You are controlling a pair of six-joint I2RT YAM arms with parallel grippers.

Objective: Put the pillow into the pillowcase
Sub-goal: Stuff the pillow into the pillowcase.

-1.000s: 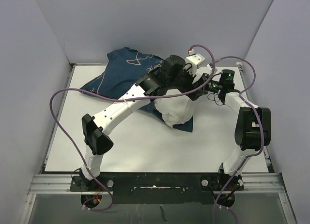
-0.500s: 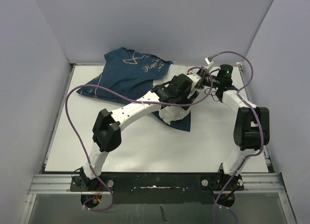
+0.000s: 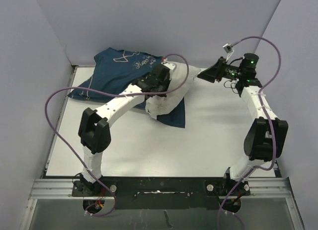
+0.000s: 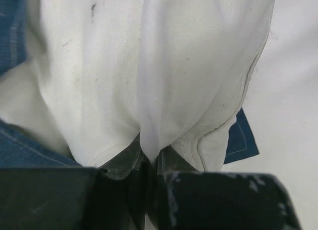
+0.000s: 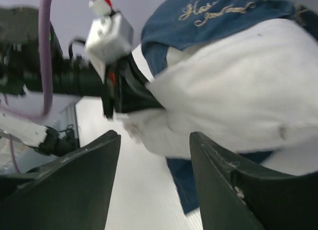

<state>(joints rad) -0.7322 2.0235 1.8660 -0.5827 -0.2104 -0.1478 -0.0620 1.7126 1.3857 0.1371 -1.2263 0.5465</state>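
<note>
The white pillow (image 3: pixel 174 93) lies across the middle back of the table, with its left end against the navy pillowcase (image 3: pixel 114 71). A corner of the pillowcase (image 3: pixel 176 118) sticks out from under the pillow. My left gripper (image 3: pixel 160 83) is shut on a pinched fold of the pillow (image 4: pixel 149 66), its jaws pressed together (image 4: pixel 150 158). My right gripper (image 3: pixel 206 75) hovers just off the pillow's right end. It is open (image 5: pixel 155 138) with nothing between its fingers. The right wrist view shows the pillow (image 5: pixel 238 91) ahead and the pillowcase's script (image 5: pixel 218 11) behind it.
Grey walls close in the table (image 3: pixel 129 145) on the left, back and right. Purple cables loop from both arms, one (image 3: pixel 54 106) over the left side. The left arm's elbow (image 3: pixel 93 133) stands over the near left part of the table.
My left gripper has moved left and down and shut on the pillow. My right gripper has opened and risen.
</note>
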